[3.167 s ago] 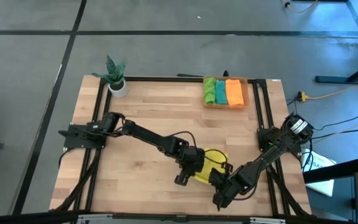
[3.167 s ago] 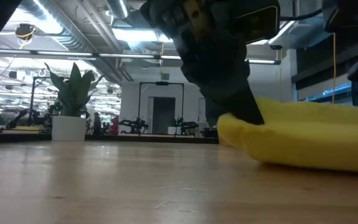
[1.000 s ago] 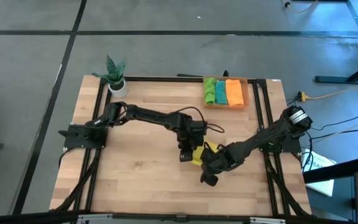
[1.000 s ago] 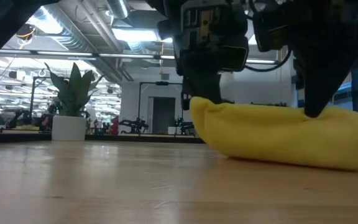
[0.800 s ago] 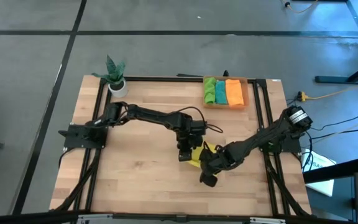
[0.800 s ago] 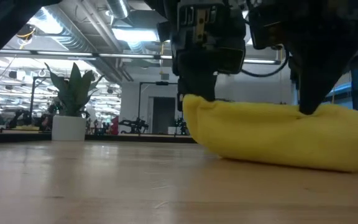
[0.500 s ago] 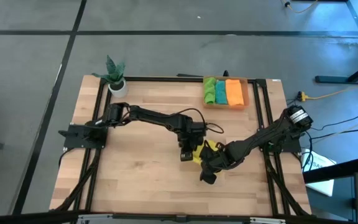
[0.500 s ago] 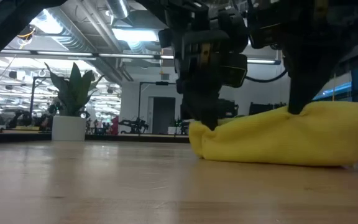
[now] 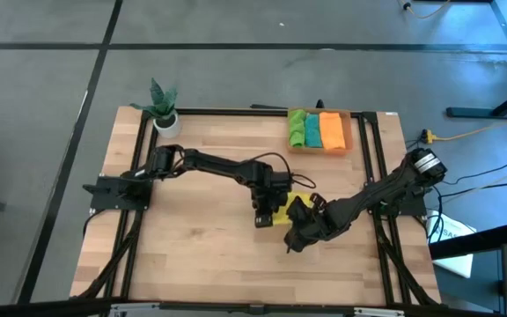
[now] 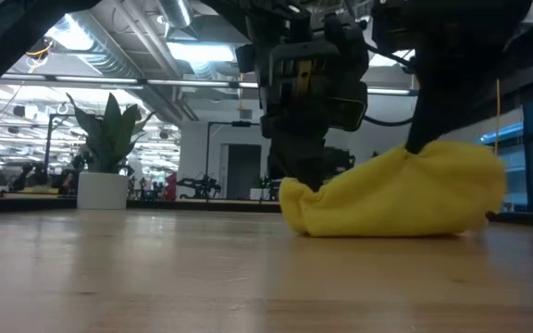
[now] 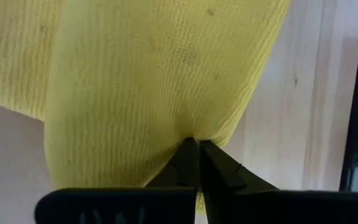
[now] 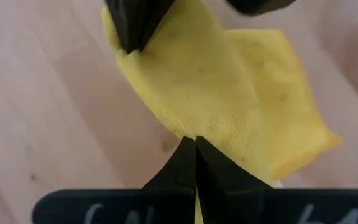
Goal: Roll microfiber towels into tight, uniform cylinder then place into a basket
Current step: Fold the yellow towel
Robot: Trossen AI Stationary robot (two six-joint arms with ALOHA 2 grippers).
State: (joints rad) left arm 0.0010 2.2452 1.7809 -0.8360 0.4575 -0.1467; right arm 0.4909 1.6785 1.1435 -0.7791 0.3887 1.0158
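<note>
1. Both arms were on the yellow towel [image 9: 282,209] mid-worktop. Left gripper [image 11: 196,144] had its jaws pinched shut on a fold of the cloth. Right gripper [image 12: 194,142] was also clamped shut on an edge of the same towel.
2. Change over the last second: the towel went from a long, low, sausage-like shape lying flat to a shorter, bunched heap, with the end at the right jaws lifted off the wood. The right gripper had moved in toward the left one, so the two sets of jaws stood close together, cloth between them.
3. My read: this looked like a lift to carry or re-fold rather than a clean roll. The bundle looked loose and uneven, not a tight cylinder, so it may need reworking before it goes in.
4. The basket [image 9: 350,132] sat well apart from both jaws at the worktop's far edge, holding the bright green towel [image 9: 297,129], teal towel [image 9: 312,130] and orange towel [image 9: 333,129] side by side. Yellow was the last one out.
5. The surface was a pale wooden worktop [image 9: 192,255] in a black frame, with a potted plant [image 9: 163,106] at the far left corner.
6. The room behind was an open lab space with ceiling strip lights and a dark doorway; the floor around was grey.
</note>
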